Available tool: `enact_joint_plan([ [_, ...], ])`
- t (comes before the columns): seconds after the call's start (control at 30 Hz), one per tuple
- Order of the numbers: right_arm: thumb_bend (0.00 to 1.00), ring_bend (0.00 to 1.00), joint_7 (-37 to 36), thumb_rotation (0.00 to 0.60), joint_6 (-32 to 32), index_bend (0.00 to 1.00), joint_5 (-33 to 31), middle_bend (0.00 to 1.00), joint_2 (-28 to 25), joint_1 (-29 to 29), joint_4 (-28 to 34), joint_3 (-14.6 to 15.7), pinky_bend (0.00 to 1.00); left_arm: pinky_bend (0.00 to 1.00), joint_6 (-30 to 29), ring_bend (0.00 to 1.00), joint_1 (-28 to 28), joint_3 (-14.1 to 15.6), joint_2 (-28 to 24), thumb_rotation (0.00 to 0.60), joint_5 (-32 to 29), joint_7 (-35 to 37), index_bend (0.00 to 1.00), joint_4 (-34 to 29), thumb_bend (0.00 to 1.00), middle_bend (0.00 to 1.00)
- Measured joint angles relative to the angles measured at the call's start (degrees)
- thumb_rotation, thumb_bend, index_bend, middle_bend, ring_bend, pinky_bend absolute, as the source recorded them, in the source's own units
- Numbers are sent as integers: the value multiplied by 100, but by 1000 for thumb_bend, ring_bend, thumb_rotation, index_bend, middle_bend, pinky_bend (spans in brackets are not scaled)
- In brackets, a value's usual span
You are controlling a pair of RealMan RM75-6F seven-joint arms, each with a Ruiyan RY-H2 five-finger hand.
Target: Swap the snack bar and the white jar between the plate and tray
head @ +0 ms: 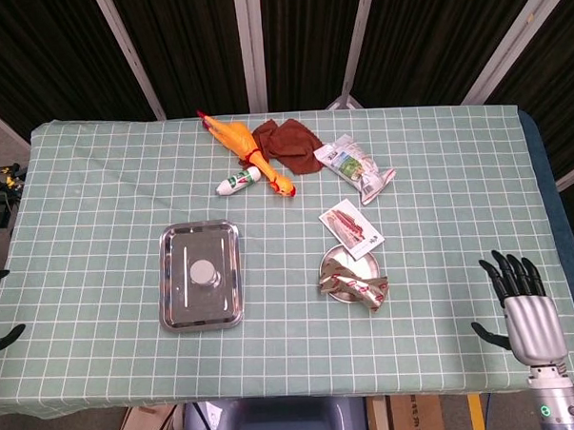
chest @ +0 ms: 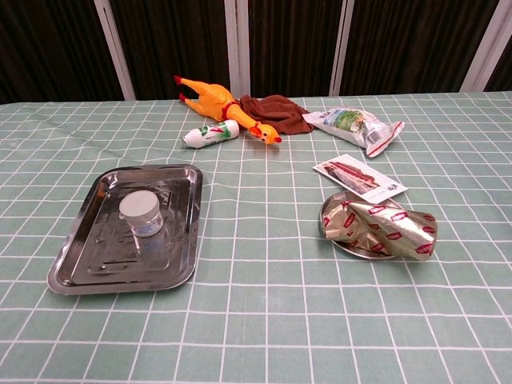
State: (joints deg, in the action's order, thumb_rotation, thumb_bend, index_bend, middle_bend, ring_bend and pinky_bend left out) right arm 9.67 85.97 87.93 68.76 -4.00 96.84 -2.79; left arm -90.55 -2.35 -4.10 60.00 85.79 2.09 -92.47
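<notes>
The snack bar (head: pixel 353 285) (chest: pixel 382 228), in a crumpled silver and red wrapper, lies across the small round metal plate (head: pixel 350 264) (chest: pixel 353 250) right of centre. Left of centre, the white jar (head: pixel 204 272) (chest: pixel 141 213) stands upright in the rectangular steel tray (head: pixel 181 303) (chest: pixel 88 266). My right hand (head: pixel 523 303) hovers at the table's front right corner with its fingers spread and nothing in it, far from the plate. At the head view's left edge only dark fingertips of my left hand (head: pixel 4 335) show; its pose is hidden. The chest view shows neither hand.
At the back lie a yellow rubber chicken (head: pixel 244 152) (chest: pixel 216 102), a brown cloth (head: pixel 290 143), a white tube (head: pixel 239 181) (chest: pixel 210 134) and a snack bag (head: pixel 357 166) (chest: pixel 358 126). A red and white card (head: pixel 351 227) (chest: pixel 358 178) lies just behind the plate.
</notes>
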Motion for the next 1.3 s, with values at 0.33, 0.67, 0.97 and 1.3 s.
enact_joint_plan([
  [0.33,139,21,28,600,-549,139,-15,87,267,-255,282,100,0,75,-74,0,43,6,19,600,15,-77,240,-56,169,0],
  [0.67,136,23,1157,600,-1216,139,-515,87,296,-777,1464,-196,0,75,20,0,24,-15,20,600,-77,-166,240,-90,169,0],
  [0.97,133,36,2213,600,-1772,138,-2168,87,1037,-1596,1984,-770,0,75,47,0,38,-46,-39,600,-177,-59,240,-109,169,0],
  [1.3,133,89,3218,600,-1732,139,-3995,87,2162,-2548,1239,-1177,0,76,32,0,74,-102,-115,600,-279,100,240,-107,170,0],
])
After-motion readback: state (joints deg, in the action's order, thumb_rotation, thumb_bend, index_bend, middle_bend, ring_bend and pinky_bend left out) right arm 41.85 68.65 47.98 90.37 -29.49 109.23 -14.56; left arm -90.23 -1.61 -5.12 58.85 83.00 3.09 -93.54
